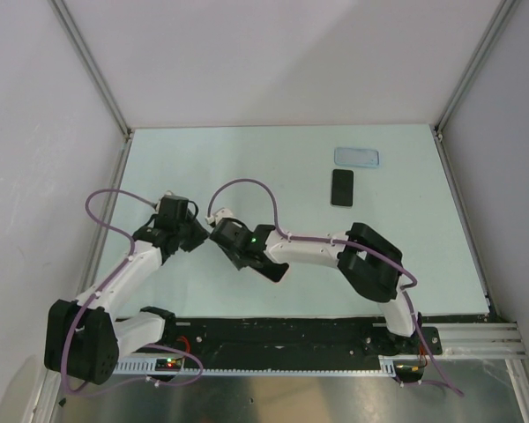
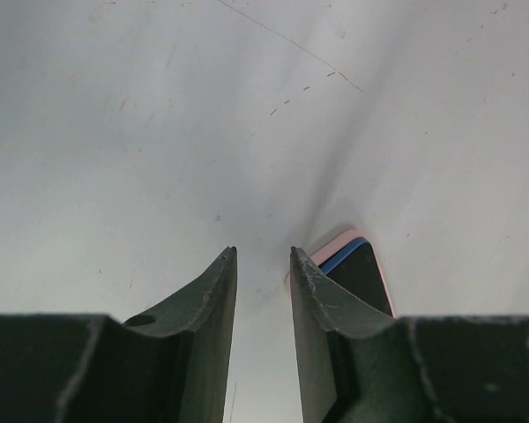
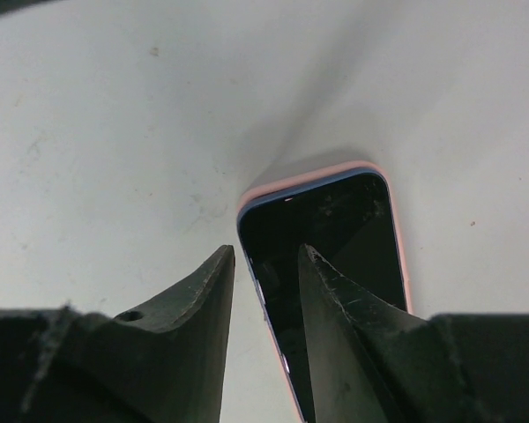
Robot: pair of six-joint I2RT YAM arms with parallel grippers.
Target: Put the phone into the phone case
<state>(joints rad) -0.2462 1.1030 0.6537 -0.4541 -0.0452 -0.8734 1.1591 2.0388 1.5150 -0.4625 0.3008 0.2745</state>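
**Top external view: both arms bent inward at mid-table**

Left arm [image 1: 128, 273] and right arm [image 1: 309, 251] fold toward each other, their wrists nearly meeting over the table [image 1: 247, 159]. The left gripper [image 2: 263, 256] has its fingers slightly parted over bare surface, with nothing between them. The right gripper [image 3: 266, 251] is likewise slightly parted, straddling the long edge of a pink-rimmed slab [image 3: 335, 238]; contact cannot be told. Another dark slab lies flat well apart at the far right, just beside a bluish case [image 1: 356, 158].

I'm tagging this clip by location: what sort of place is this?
Probably a robotics lab cell: a table boxed in by white panels on aluminium framing, left arm and right arm bolted at its near edge.
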